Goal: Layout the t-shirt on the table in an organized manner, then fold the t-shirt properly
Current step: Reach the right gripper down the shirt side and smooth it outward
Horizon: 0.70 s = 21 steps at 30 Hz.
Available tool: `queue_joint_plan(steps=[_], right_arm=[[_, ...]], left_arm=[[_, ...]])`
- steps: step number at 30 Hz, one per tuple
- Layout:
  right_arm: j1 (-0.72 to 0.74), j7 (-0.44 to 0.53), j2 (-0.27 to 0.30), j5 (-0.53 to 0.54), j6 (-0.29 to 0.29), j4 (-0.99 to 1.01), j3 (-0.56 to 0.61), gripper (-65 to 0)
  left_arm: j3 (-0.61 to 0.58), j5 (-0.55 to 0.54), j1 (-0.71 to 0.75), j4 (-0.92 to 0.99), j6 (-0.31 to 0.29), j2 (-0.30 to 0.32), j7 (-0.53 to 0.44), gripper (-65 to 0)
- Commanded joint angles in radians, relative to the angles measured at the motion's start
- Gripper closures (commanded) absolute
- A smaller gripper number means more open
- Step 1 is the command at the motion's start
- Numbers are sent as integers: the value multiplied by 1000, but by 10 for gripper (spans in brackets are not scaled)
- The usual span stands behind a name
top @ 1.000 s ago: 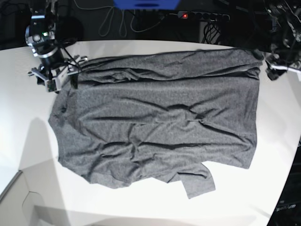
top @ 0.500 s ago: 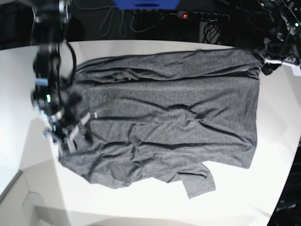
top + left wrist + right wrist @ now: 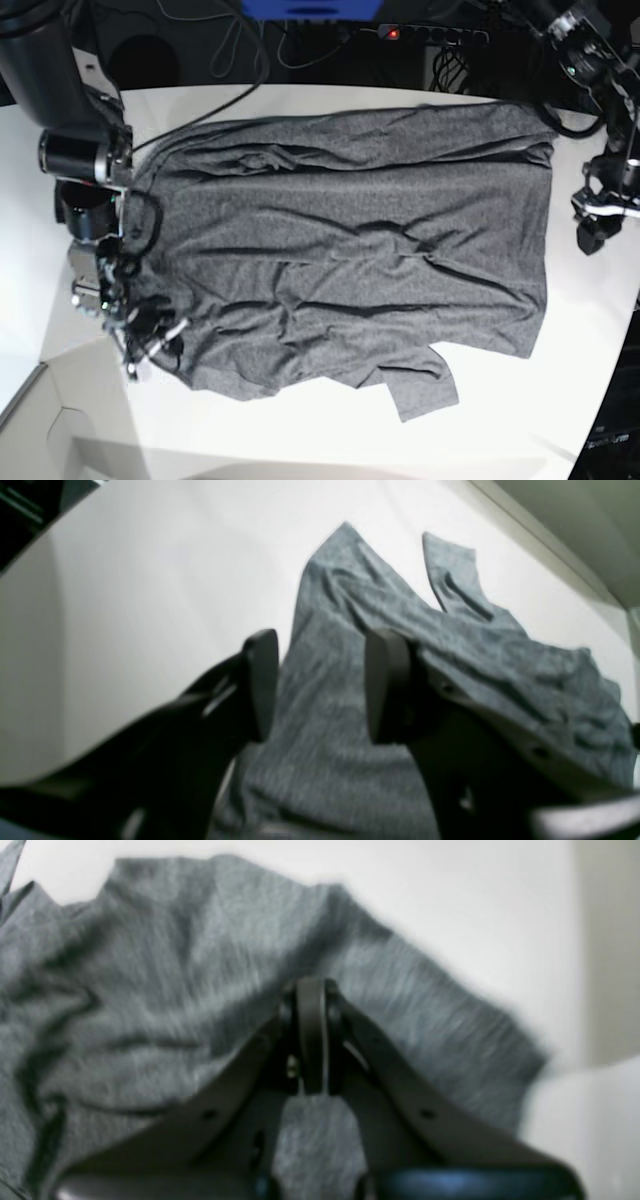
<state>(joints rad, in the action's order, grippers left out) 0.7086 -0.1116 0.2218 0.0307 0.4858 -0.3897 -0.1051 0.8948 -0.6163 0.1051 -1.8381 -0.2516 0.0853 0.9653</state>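
Layout stage judged mostly done, fold not started. The t-shirt (image 3: 350, 250) is spread flat in one layer across the middle of the white surface (image 3: 300, 440), body roughly rectangular, wrinkles running through the middle. No folded-over panel is seen on the body. One strip of cloth, likely a sleeve end, sticks out past the near edge (image 3: 425, 385); the far long edge is bunched into ridges (image 3: 330, 150).

Right hand (image 3: 150, 345) is down at the shirt's near corner on that view's left. In the right wrist view the fingers (image 3: 311, 1030) are pressed fully together over the fabric. Whether cloth is actually pinched between them cannot be told; the picture is blurred and the tips hide the contact.

Left hand (image 3: 598, 215) is held just off the opposite edge of the shirt. In the left wrist view the fingers (image 3: 262, 680) are parted about halfway, with shirt seen through the gap and nothing gripped.

Left to do, as judged:
- smooth the wrinkles, square the corners
- straighten the stray strip and the bunched edge
- all folds

Main risk: dragging the corner single-handed skews the whole layout
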Motion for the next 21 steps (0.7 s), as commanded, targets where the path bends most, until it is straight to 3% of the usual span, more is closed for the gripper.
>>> queue_joint_plan(steps=[1, 5, 10, 17, 21], right_arm=[[30, 49, 20, 10, -31, 13, -2, 0], [30, 148, 24, 10, -180, 104, -2, 0], [24, 106, 54, 10, -322, 140, 0, 0], [-70, 39, 90, 11, -327, 71, -3, 0], [-178, 40, 90, 21, -327, -108, -9, 0]], left_arm=[[5, -7, -26, -8, 1, 12, 2, -275], [5, -6, -54, 5, -1, 14, 33, -275], [5, -6, -60, 7, -1, 14, 30, -275], [2, -6, -81, 38, -1, 14, 36, -275], [1, -6, -75, 71, -1, 14, 37, -276]])
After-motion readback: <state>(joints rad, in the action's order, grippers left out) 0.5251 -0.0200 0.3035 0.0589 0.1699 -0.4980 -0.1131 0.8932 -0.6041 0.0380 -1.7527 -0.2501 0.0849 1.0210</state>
